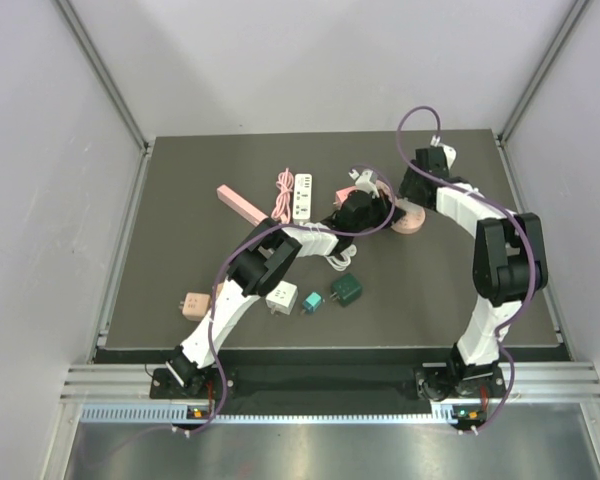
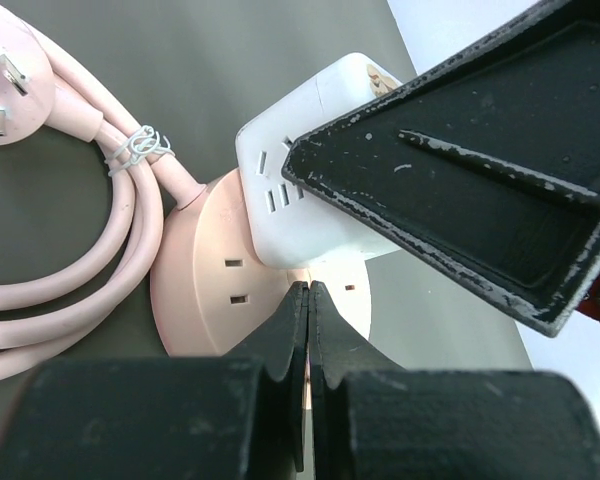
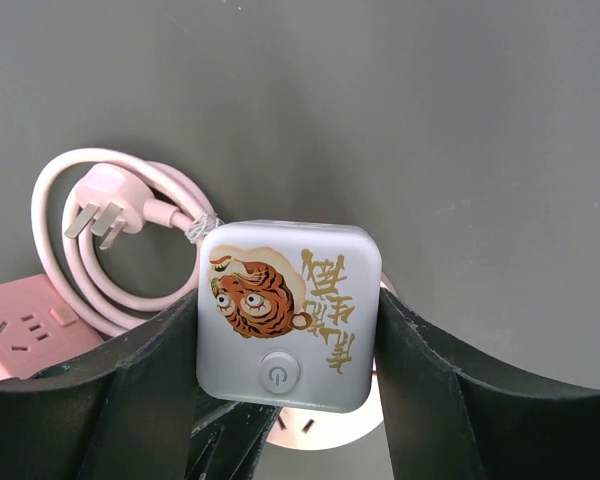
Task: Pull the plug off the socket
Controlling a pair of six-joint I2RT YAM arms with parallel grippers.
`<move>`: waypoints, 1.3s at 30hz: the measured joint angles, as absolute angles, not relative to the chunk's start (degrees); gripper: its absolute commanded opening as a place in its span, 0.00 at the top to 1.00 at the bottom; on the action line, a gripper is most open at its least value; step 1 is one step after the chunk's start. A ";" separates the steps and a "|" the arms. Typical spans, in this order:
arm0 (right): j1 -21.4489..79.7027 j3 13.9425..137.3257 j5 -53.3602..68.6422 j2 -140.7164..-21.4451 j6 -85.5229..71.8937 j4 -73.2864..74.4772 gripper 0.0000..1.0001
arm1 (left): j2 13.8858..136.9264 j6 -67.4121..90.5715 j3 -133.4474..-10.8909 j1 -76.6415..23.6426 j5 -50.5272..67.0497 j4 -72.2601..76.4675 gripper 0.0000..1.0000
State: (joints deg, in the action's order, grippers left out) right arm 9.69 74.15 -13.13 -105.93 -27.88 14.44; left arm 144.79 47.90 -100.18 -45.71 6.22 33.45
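From where I stand, both arms reach to the far right part of the dark table [image 1: 180,170] and meet over the round pink socket [image 1: 412,222]. The white cube plug [image 3: 280,270] sits on top of that socket, its face with the tiger drawing and the power button turned up towards the right wrist camera. In the left wrist view the cube's base lies against the socket's pink face; whether its pins are fully seated I cannot tell.

The right gripper [image 3: 288,340] has the cube between its black fingers [image 3: 150,380], one pressed to each side, so its jaws are clamped on the plug. The left gripper [image 2: 308,300] has its jaws together with nothing between them; its tips sit over the socket's face just beside the cube, apparently bearing on it.

The socket's pink cable [image 2: 70,270] lies coiled beside it, bound with a wire tie, its three-pin end flat on the table; a small pink adaptor shows near the coil.

Further off lie a white power strip [image 1: 303,197] and two green adaptors [image 1: 346,289], well apart from the socket.
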 measured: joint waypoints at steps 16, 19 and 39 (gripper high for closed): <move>14.24 71.35 -22.31 -104.31 -25.54 11.88 1.00 | 144.75 47.42 -100.33 -45.89 5.65 32.97 1.00; 13.13 71.09 -20.99 -104.27 -25.98 11.53 1.00 | 144.75 47.40 -100.33 -45.95 5.50 32.97 1.00; 10.00 67.92 -13.74 -101.41 -27.90 10.11 1.00 | 144.62 47.33 -100.36 -46.30 5.52 32.93 1.00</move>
